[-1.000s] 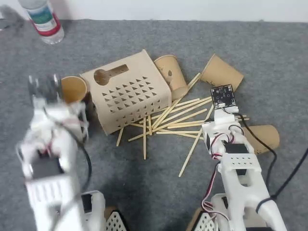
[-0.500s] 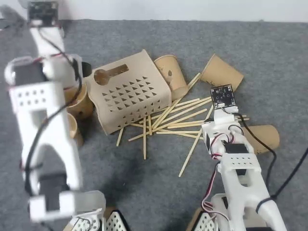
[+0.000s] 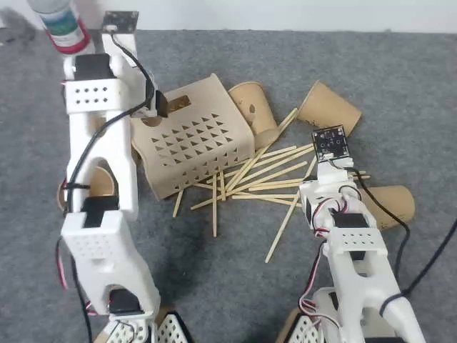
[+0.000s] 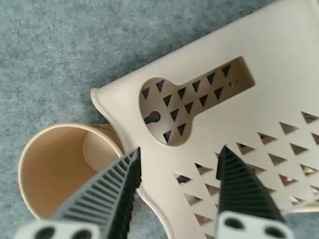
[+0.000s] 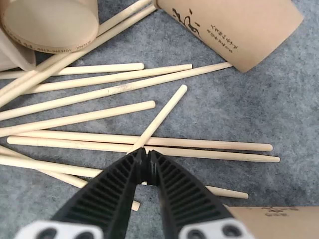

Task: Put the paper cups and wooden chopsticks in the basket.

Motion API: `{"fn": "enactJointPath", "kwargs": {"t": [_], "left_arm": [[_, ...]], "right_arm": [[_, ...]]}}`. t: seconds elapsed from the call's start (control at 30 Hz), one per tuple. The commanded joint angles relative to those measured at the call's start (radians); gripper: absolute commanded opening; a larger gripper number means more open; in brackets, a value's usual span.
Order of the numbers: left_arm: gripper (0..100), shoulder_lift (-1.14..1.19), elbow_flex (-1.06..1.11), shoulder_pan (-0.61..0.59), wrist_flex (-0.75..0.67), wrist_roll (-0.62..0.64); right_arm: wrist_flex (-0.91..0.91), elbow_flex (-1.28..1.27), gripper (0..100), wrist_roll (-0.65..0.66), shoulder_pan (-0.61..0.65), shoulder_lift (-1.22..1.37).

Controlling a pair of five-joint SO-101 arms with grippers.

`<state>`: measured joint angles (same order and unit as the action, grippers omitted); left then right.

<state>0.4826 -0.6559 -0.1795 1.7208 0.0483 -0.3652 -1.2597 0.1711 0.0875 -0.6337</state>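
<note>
Grey felt (image 3: 235,286); left hand (image 4: 179,151) spread, seemingly above basket (image 4: 279,74).

paper cup (image 3: 102,184) half behind left arm (image 3: 91,96)

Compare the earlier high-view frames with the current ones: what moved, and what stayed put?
The left gripper swung from the table's left side, out and across to the handle end of the basket, where it now hangs open. Nothing was grasped or released. The right gripper stayed shut above the chopsticks. The basket, the chopsticks and the paper cups on the right kept their places.
</note>
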Motion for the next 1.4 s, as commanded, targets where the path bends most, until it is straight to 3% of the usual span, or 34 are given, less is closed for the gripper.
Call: {"fn": "enactJointPath", "kwargs": {"t": [0.0, 0.33, 0.93, 1.37], "left_arm": [[23, 0.031, -0.041, -0.018, 0.009, 0.012], [23, 0.104, -0.035, -0.078, 0.014, 0.011], [23, 0.104, -0.028, -0.074, -0.006, 0.020], [23, 0.063, -0.065, -0.103, 0.031, 0.109]], "right_arm": [[0.019, 0.012, 0.9, 0.012, -0.008, -0.031], [0.021, 0.012, 0.9, 0.012, -0.008, -0.031], [0.041, 0.008, 0.9, 0.014, -0.008, -0.031], [0.042, 0.008, 0.9, 0.014, -0.008, -0.031]]}}
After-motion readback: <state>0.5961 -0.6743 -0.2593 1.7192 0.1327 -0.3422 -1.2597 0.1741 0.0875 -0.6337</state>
